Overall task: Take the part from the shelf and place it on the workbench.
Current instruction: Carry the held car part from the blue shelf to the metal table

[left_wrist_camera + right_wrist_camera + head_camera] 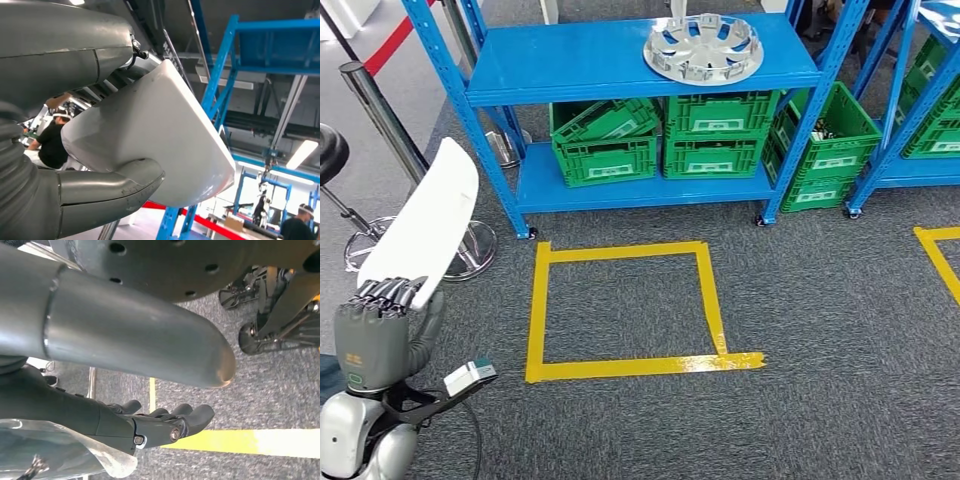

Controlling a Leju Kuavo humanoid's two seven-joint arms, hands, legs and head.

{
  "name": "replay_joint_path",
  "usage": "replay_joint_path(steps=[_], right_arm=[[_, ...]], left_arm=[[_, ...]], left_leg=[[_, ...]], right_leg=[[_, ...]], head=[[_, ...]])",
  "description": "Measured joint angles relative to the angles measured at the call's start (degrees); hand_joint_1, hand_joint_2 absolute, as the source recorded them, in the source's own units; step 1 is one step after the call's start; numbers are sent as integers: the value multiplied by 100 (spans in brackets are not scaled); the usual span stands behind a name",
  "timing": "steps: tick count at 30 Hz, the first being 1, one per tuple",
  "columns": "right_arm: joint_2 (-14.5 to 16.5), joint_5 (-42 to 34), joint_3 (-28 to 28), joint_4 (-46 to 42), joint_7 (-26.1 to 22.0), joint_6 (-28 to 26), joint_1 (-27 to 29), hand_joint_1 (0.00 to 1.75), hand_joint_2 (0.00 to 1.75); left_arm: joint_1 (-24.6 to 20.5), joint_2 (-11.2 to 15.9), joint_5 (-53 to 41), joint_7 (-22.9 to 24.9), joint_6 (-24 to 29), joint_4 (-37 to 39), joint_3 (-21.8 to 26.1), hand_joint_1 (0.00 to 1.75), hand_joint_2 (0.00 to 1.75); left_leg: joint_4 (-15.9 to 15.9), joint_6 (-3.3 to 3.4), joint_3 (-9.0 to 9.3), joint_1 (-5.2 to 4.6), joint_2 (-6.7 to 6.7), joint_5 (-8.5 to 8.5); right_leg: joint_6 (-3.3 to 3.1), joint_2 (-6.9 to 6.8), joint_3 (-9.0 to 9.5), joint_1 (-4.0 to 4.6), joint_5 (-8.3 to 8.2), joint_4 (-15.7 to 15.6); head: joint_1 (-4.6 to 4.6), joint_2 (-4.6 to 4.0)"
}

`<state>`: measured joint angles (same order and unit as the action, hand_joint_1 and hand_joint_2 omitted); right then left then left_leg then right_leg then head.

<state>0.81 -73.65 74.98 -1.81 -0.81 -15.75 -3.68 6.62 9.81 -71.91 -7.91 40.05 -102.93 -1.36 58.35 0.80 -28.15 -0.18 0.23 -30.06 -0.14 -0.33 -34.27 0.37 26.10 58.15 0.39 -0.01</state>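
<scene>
My left hand (376,335) gripped the white curved panel (426,225) by its lower end, holding it tilted up above the grey carpet (810,340), while my right hand (158,422) hung empty with fingers loosely spread, and beyond stood the blue shelf (622,60) bearing a silver hubcap (703,47).

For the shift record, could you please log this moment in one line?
left hand: holds white part | right hand: empty, hanging over floor | shelf: hubcap on top
</scene>
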Motion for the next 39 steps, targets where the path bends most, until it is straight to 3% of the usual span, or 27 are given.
replay_joint_path(steps=[2,3,4,5,7,8,9,10,12,13,14,16,18,19,20,22,23,24,25,26,28,30,33,35,38,39], right_arm=[[-1,-44,-5,8,-35,3,2,0,0],[-1,-62,-10,12,-47,4,5,0,0],[-1,-72,-16,16,-52,5,7,0,0],[-1,-77,-21,19,-55,6,9,0,0],[0,-80,-28,19,-57,8,3,0,0],[0,-79,-28,19,-56,12,0,0,0],[0,-79,-29,19,-55,15,-2,0,0],[0,-78,-29,19,-50,19,-4,0,0],[0,-78,-28,19,-36,21,-12,0,0],[0,-79,-28,19,-25,21,-20,0,0],[0,-81,-27,19,-15,21,-27,0,0],[0,-91,-26,20,2,19,-30,0,0],[0,-102,-25,21,14,11,-20,0,0],[0,-111,-25,22,19,4,-19,0,0],[0,-120,-25,22,23,0,-16,0,0],[0,-135,-25,24,26,-5,-10,0,0],[0,-136,-25,24,23,-5,-7,0,0],[0,-136,-25,23,18,-6,-4,0,0],[0,-135,-25,24,7,-8,-2,0,0],[0,-133,-25,24,-7,-11,-2,0,0],[2,-127,-25,24,-31,-14,-2,0,0],[14,-119,-25,23,-42,-14,-12,0,0],[33,-103,-23,23,-46,-24,-14,0,0],[35,-98,-21,23,-53,-33,-12,0,0],[35,-97,-20,23,-69,-40,-6,0,0],[35,-97,-20,23,-73,-40,2,0,0]], left_arm=[[-3,21,4,32,1,3,-10,175,175],[-5,29,12,42,1,7,-15,175,175],[-8,36,26,47,1,10,-22,175,175],[-11,39,40,51,0,16,-29,175,175],[-14,42,66,54,-1,31,-41,175,175],[-14,42,73,54,-1,41,-44,175,175],[-14,42,81,54,-1,53,-48,175,175],[-14,43,91,54,-1,66,-51,175,175],[-14,54,110,62,-1,91,-63,175,175],[-14,68,119,79,-1,101,-73,175,175],[-16,86,127,102,0,109,-83,175,175],[-23,125,138,152,1,123,-103,175,175],[-28,159,142,178,1,136,-117,175,175],[-28,176,142,188,1,143,-123,175,175],[-27,196,147,199,1,151,-129,175,175],[-28,229,158,220,-1,176,-136,175,175],[-28,238,164,229,-1,191,-139,175,175],[-28,244,167,238,-1,205,-143,175,175],[-28,249,168,250,-1,219,-150,175,175],[-29,256,167,261,-1,229,-157,175,175],[-33,277,162,277,-1,239,-172,175,175],[-37,298,158,285,0,241,-187,175,175],[-42,324,163,310,1,243,-210,175,175],[-45,327,174,332,1,242,-220,175,175],[-28,327,195,359,1,243,-225,175,175],[-17,327,201,362,1,243,-225,175,175]], left_leg=[[-144,28,9,-18,7,35],[-170,50,-34,-13,18,95],[-195,81,-87,0,30,159],[-215,106,-155,16,42,232],[-209,135,-328,16,48,372],[-202,132,-426,15,50,446],[-193,127,-527,14,53,518],[-183,116,-628,15,55,585],[-159,81,-810,17,56,706],[-138,53,-885,10,54,761],[-117,25,-935,3,54,818],[-106,-35,-972,1,57,929],[-113,-104,-979,23,53,989],[-48,-142,-1005,32,46,896],[121,-179,-1054,40,38,699],[779,-238,-1211,55,30,135],[1151,-256,-1282,60,30,-62],[1415,-264,-1302,62,30,-139],[1478,-260,-1235,63,29,-98],[1322,-243,-1068,61,27,24],[590,-168,-565,49,19,268],[57,-93,-259,20,12,331],[-127,-35,-235,6,16,320],[-230,33,-242,40,28,360],[-257,93,-331,53,38,437],[-253,91,-362,53,38,456]], right_leg=[[81,0,-56,-15,-88,-11],[119,6,-94,-21,-56,9],[154,13,-147,-23,73,90],[183,19,-223,-27,304,273],[228,24,-402,-43,867,936],[245,23,-461,-50,1026,1298],[261,23,-461,-54,1036,1551],[271,23,-379,-58,901,1630],[270,23,58,-65,528,1212],[257,23,417,-64,491,754],[220,24,742,-60,565,280],[135,28,1101,-36,762,-309],[34,19,1051,-28,727,-356],[-19,10,1016,-31,682,-353],[-68,-2,974,-39,628,-359],[-119,-13,873,-39,527,-356],[-124,-15,821,-35,483,-346],[-122,-17,777,-31,446,-329],[-116,-16,733,-28,415,-303],[-110,-14,695,-25,393,-273],[-98,-8,630,-19,372,-214],[-60,-7,566,-11,353,-175],[43,-11,489,-14,313,-152],[101,2,365,-9,468,34],[174,21,-129,-40,1003,1067],[194,22,-263,-54,1093,1366]], head=[[-2,1],[-2,1],[8,1],[23,1],[44,1],[48,0],[48,1],[50,1],[53,0],[54,0],[48,0],[40,0],[48,0],[45,1],[32,1],[1,1],[-4,1],[-4,1],[-4,1],[-5,1],[-4,1],[2,1],[2,1],[18,1],[38,1],[37,1]])
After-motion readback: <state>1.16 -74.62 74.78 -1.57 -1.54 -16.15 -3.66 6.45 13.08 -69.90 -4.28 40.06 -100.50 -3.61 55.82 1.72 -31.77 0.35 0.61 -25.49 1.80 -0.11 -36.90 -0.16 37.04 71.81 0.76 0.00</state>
